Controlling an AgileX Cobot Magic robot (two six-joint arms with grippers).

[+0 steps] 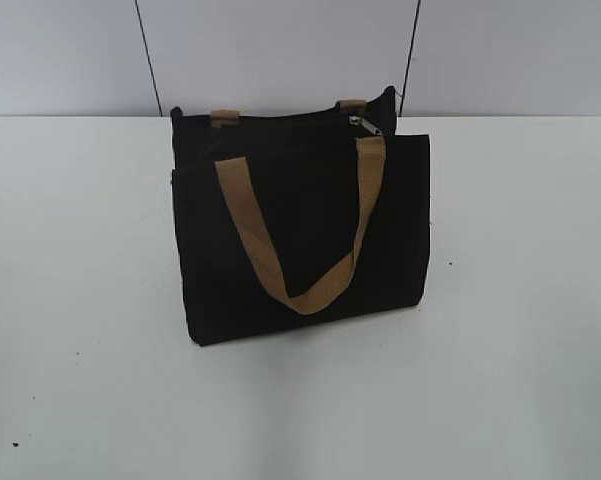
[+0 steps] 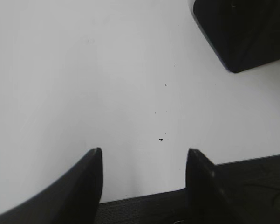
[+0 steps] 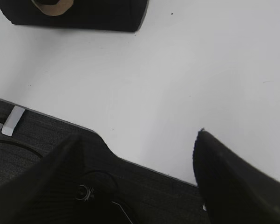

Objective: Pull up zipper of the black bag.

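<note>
The black bag (image 1: 300, 225) stands upright in the middle of the white table, its tan strap handle (image 1: 300, 230) hanging down the front. The zipper runs along the top edge, with its silver pull tab (image 1: 364, 125) near the right end. Neither gripper shows in the exterior view. In the left wrist view my left gripper (image 2: 144, 156) is open and empty above the table's near edge, with a bag corner (image 2: 242, 32) at the top right. In the right wrist view my right gripper (image 3: 137, 140) is open and empty, with the bag's base (image 3: 84, 14) far off at the top left.
The white table (image 1: 80, 300) spreads all round the bag, with small dark specks (image 2: 161, 139) on it. A dark mat (image 3: 28, 140) lies below the table's near edge. A grey wall with two dark vertical lines (image 1: 147, 55) stands behind.
</note>
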